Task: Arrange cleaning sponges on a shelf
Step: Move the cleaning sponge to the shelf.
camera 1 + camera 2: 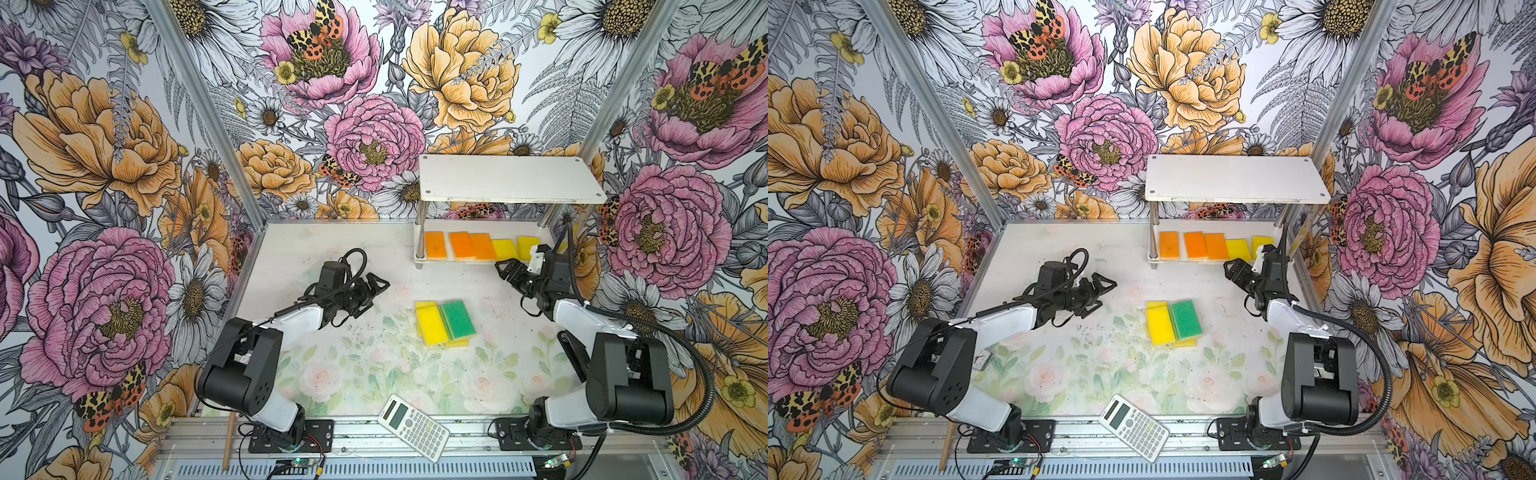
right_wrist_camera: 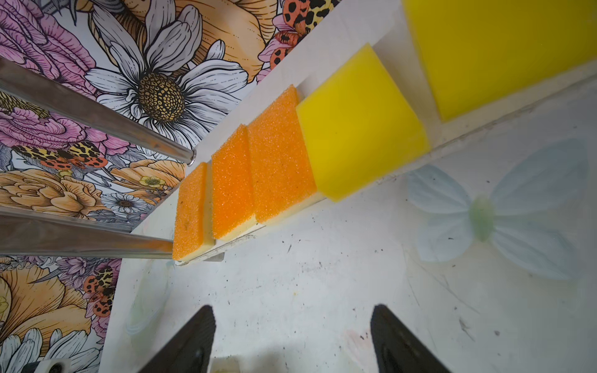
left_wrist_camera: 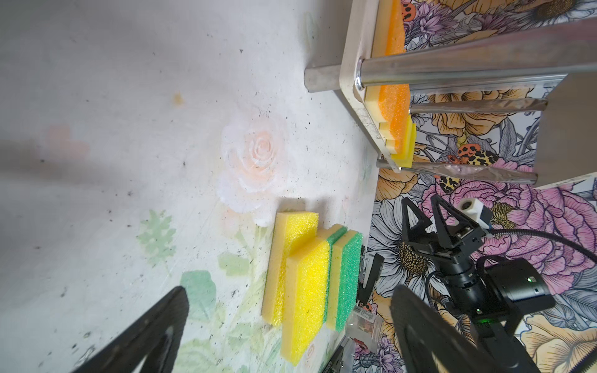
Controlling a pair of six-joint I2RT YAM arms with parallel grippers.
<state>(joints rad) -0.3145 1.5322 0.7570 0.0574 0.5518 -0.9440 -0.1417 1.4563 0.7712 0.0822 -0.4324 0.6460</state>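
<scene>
The shelf (image 1: 511, 178) stands at the back right. On its lower board lie three orange sponges (image 1: 461, 245) and two yellow sponges (image 1: 505, 249) in a row, also seen in the right wrist view (image 2: 277, 161). More sponges lie piled mid-table: a yellow one (image 1: 432, 325) and a green-topped one (image 1: 458, 319) over others. My left gripper (image 1: 378, 294) hovers open left of the pile, apart from it; in its wrist view the pile (image 3: 307, 290) shows between the wide jaws. My right gripper (image 1: 507, 266) is open and empty just in front of the lower board's right end.
A white calculator (image 1: 413, 427) lies at the front edge, a wooden stick (image 1: 227, 440) at the front left. Flowered walls with metal corner posts close in the table. The shelf's shiny posts (image 2: 97, 119) stand near my right gripper.
</scene>
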